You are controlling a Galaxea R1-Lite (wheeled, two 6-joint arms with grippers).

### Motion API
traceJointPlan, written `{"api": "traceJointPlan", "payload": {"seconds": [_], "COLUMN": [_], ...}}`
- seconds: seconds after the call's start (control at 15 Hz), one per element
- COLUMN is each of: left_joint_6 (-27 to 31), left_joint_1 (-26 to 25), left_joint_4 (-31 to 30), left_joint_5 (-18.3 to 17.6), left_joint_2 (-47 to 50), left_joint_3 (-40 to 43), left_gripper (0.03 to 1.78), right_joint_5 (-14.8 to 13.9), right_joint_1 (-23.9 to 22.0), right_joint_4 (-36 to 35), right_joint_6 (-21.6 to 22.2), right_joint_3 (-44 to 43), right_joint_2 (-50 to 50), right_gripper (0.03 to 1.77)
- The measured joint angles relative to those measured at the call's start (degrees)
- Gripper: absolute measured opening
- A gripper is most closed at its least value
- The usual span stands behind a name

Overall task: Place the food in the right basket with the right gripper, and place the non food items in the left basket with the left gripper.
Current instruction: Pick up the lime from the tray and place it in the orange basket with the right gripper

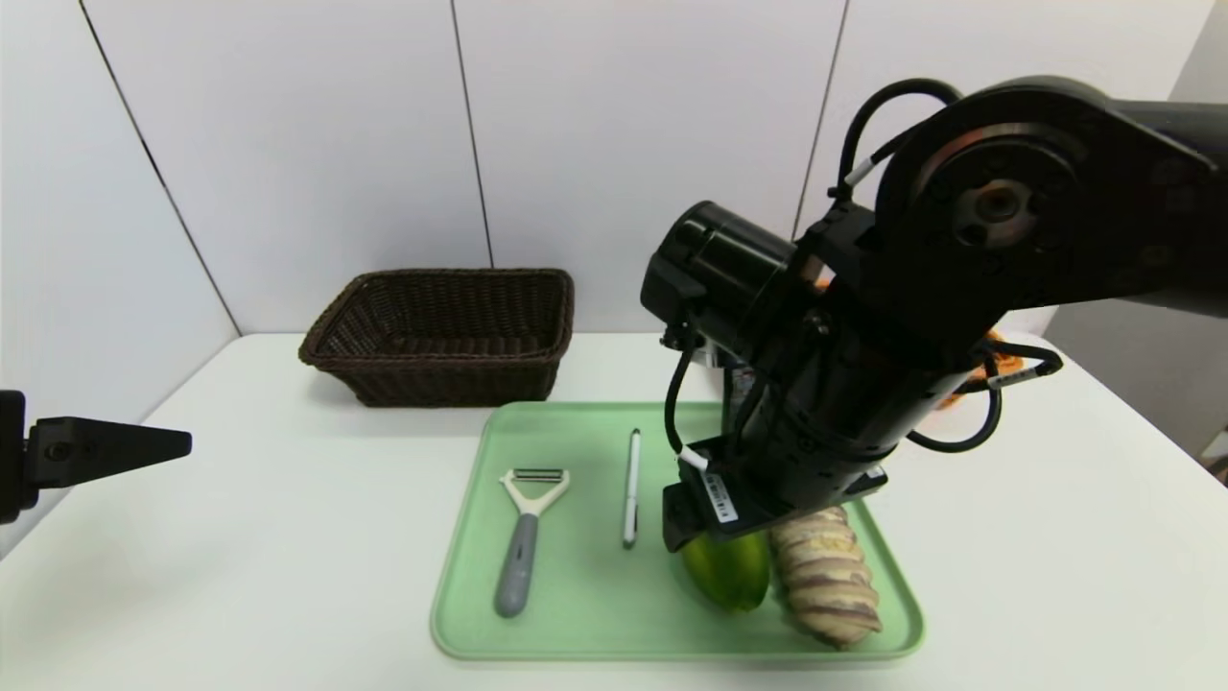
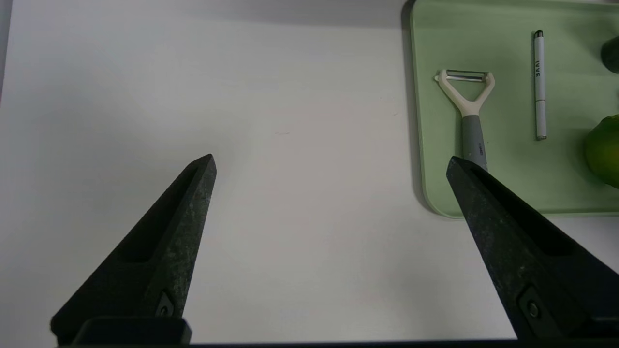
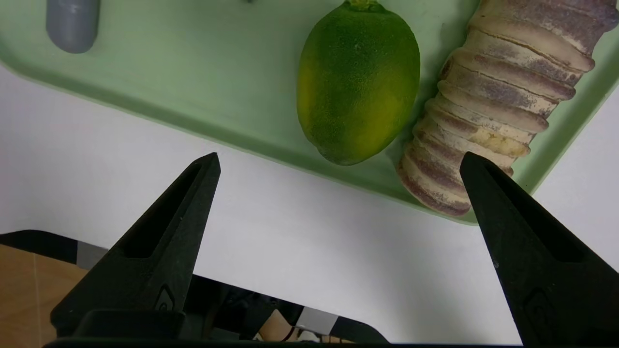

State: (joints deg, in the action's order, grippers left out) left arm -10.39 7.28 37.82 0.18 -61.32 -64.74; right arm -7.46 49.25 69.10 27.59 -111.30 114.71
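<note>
A green lime (image 1: 729,571) (image 3: 358,82) and a striped twisted bread loaf (image 1: 827,576) (image 3: 493,106) lie side by side at the near right of a pale green tray (image 1: 460,614). My right gripper (image 3: 338,159) hangs open just above the tray's near edge, nothing between its fingers. In the head view the arm's body hides it. On the tray's left half lie a white peeler (image 1: 526,537) (image 2: 466,104) and a slim white pen (image 1: 631,485) (image 2: 540,87). My left gripper (image 2: 330,158) (image 1: 144,446) is open over bare table, left of the tray.
The dark brown basket (image 1: 441,336) stands at the back, left of centre. Only slivers of the orange basket (image 1: 998,347) show behind my right arm. The white table's (image 1: 288,537) near edge shows in the right wrist view.
</note>
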Motion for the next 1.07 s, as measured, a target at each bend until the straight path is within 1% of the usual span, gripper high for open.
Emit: {"api": "traceJointPlan", "payload": {"seconds": [0.2,0.4,0.67,1.07], "left_joint_6": [0.0,0.1,0.1,0.1], "left_joint_1": [0.0,0.0,0.0,0.0], "left_joint_4": [0.1,0.1,0.2,0.0], "left_joint_5": [0.0,0.0,0.0,-0.2], "left_joint_2": [0.4,0.5,1.0,1.7], "left_joint_3": [0.0,0.1,0.1,1.4], "left_gripper": [1.69,1.69,1.69,1.69], "right_joint_5": [0.7,3.4,4.2,3.9], "right_joint_1": [0.0,-0.2,-1.0,-2.5], "right_joint_4": [0.0,0.0,0.0,-0.4], "right_joint_6": [0.0,0.0,0.0,-0.2], "right_joint_3": [0.0,0.0,0.0,0.0], "right_joint_2": [2.0,3.7,5.8,8.1], "right_gripper": [1.71,1.71,1.71,1.71]}}
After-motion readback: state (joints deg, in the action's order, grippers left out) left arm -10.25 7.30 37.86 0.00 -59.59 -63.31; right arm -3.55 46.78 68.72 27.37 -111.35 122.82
